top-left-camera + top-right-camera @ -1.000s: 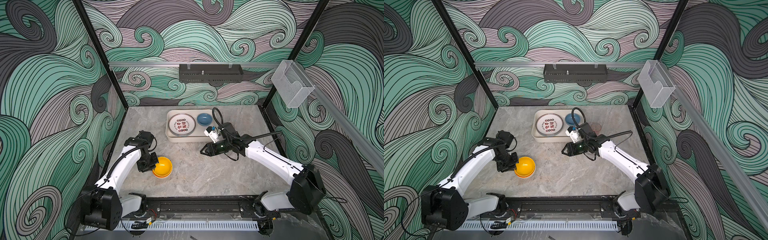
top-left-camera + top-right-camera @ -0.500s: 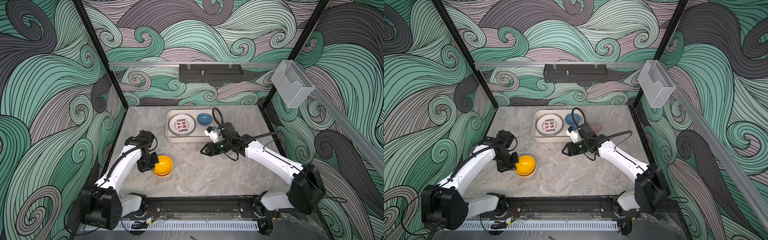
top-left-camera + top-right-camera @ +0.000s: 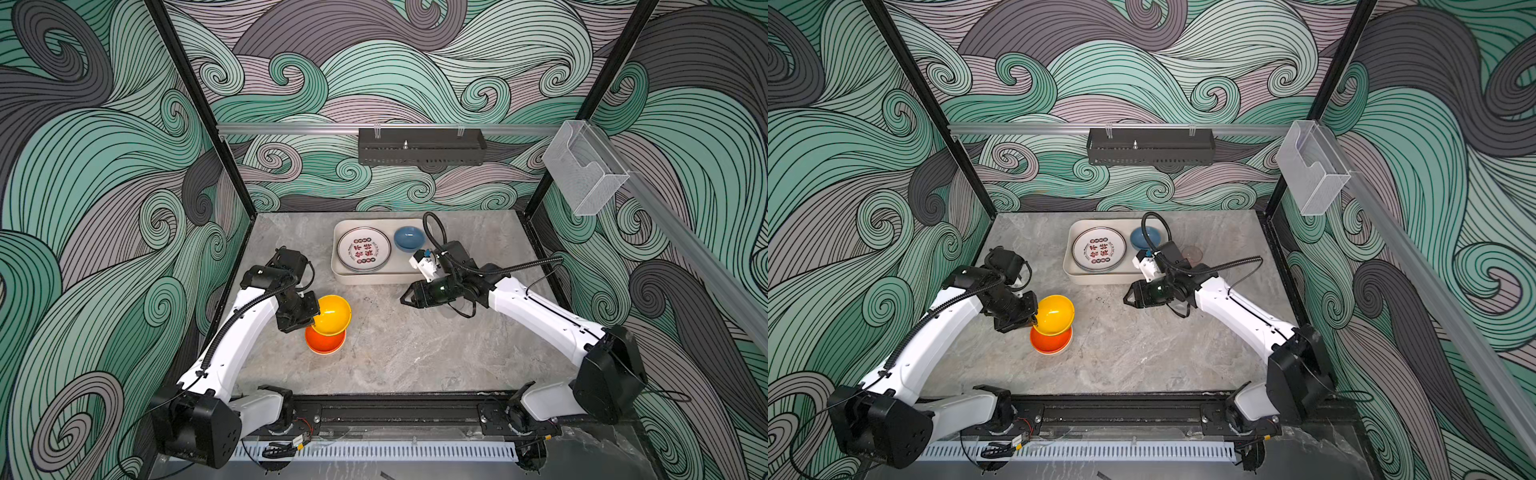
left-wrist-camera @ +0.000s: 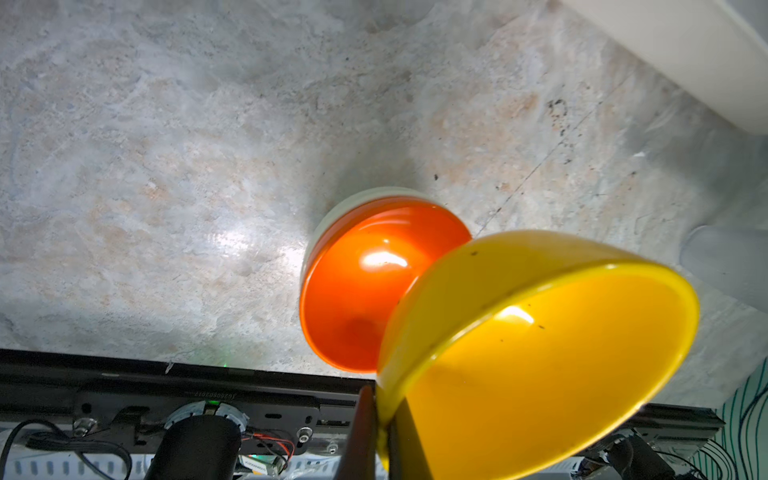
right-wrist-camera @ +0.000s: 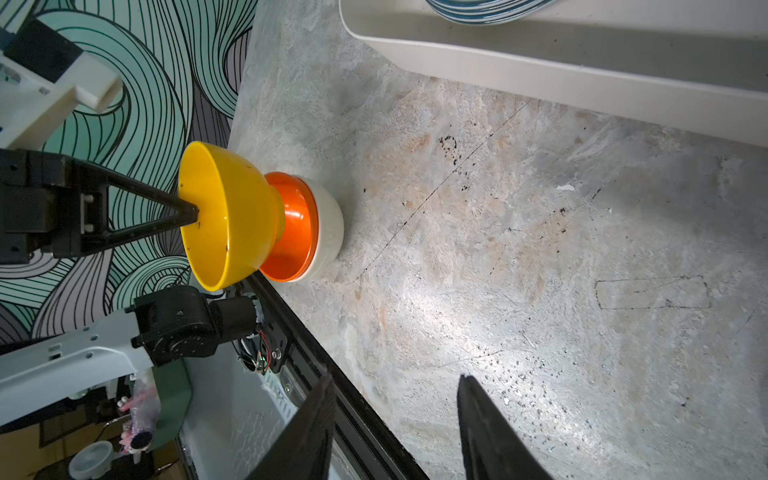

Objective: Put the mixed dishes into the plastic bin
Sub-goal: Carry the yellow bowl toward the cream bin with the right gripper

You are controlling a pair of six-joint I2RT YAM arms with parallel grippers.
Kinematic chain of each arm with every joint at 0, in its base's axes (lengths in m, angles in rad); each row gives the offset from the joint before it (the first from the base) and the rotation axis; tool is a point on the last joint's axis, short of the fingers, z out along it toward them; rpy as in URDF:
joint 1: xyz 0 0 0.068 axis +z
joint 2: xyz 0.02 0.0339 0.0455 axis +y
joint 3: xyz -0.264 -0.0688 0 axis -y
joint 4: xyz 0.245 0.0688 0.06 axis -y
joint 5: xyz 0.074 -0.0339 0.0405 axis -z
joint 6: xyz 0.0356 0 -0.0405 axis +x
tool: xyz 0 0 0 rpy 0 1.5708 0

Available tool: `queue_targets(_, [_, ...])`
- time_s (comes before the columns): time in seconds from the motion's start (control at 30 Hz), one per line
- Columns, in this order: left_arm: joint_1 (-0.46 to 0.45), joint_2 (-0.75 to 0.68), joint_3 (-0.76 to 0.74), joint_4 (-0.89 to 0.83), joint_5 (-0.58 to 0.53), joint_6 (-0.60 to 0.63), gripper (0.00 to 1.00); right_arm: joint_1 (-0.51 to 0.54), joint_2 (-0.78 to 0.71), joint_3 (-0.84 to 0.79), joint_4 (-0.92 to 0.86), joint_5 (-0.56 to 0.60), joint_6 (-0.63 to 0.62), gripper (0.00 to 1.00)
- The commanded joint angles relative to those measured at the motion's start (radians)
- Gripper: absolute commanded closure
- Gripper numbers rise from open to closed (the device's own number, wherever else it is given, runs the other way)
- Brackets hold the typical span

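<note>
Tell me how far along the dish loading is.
Done: the plate and blue bowl sit in the bin. In hand: left claw shut on the yellow bowl, tilted over the orange bowl. Remaining: that bowl, nested in the cream bowl on the table, plus a translucent cup beside the bin. Right claw open, empty.

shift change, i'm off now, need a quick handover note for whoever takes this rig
Grippers: left gripper shut on the yellow bowl at its rim, bowl lifted and tilted over the orange bowl. The right gripper is open and empty, over the table in front of the plastic bin.
Done: plate and blue bowl lie in the bin.
Left: yellow bowl; orange bowl nested in the cream bowl; translucent cup right of the bin.
</note>
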Motion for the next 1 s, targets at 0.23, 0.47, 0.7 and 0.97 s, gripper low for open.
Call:
queue_targets(0.23, [-0.114, 0.073, 0.141, 0.039, 0.023, -0.049, 1.00, 0.024, 0.055, 0.162, -0.097, 0.026, 0.073, 0.50])
queue_targets(0.47, [-0.184, 0.143, 0.222, 0.066, 0.020, -0.066, 1.00, 0.049, 0.092, 0.221, -0.116, 0.034, 0.088, 0.50])
queue_targets(0.7, [-0.246, 0.200, 0.278, 0.080, 0.012, -0.075, 1.00, 0.081, 0.142, 0.277, -0.114, 0.034, 0.094, 0.49])
queue_targets(0.97, [-0.285, 0.222, 0.303, 0.094, 0.012, -0.086, 1.00, 0.099, 0.191, 0.311, -0.116, 0.052, 0.109, 0.51])
